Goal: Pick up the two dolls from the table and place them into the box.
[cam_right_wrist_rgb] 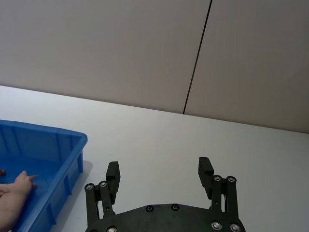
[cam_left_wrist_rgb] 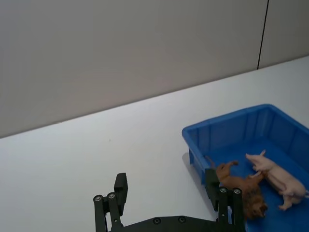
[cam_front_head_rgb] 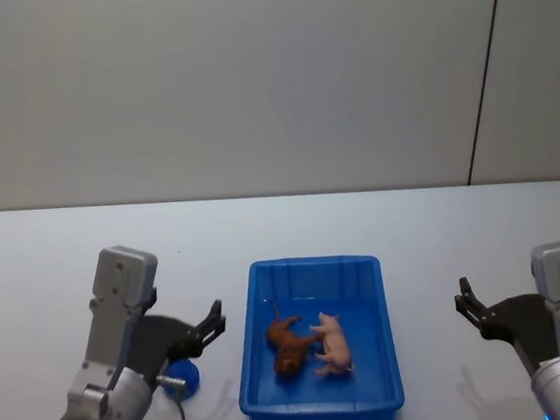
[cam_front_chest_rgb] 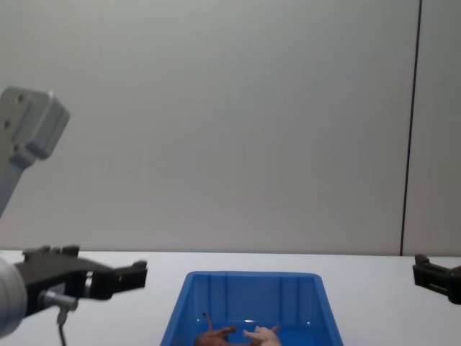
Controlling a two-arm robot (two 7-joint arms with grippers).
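The blue box (cam_front_head_rgb: 313, 264) stands on the white table (cam_front_head_rgb: 72, 263), in the middle near me. Both dolls lie on its floor side by side: the reddish-brown one (cam_front_head_rgb: 288, 345) on the left, the pale pink one (cam_front_head_rgb: 334, 344) touching it on the right. My left gripper (cam_front_head_rgb: 213, 331) hovers open and empty just left of the box. The right gripper (cam_front_head_rgb: 465, 303) is held open and empty some way right of the box. The left wrist view shows the open left gripper (cam_left_wrist_rgb: 166, 186), with the brown doll (cam_left_wrist_rgb: 239, 186) and the pink doll (cam_left_wrist_rgb: 277, 176) inside the box (cam_left_wrist_rgb: 227, 118).
Bare white tabletop stretches to the right of the box and behind it. A plain grey wall (cam_front_head_rgb: 252, 77) with one dark vertical seam (cam_front_head_rgb: 482, 71) closes the far edge. The right wrist view shows the box corner (cam_right_wrist_rgb: 67, 136) left of the open right gripper (cam_right_wrist_rgb: 159, 170).
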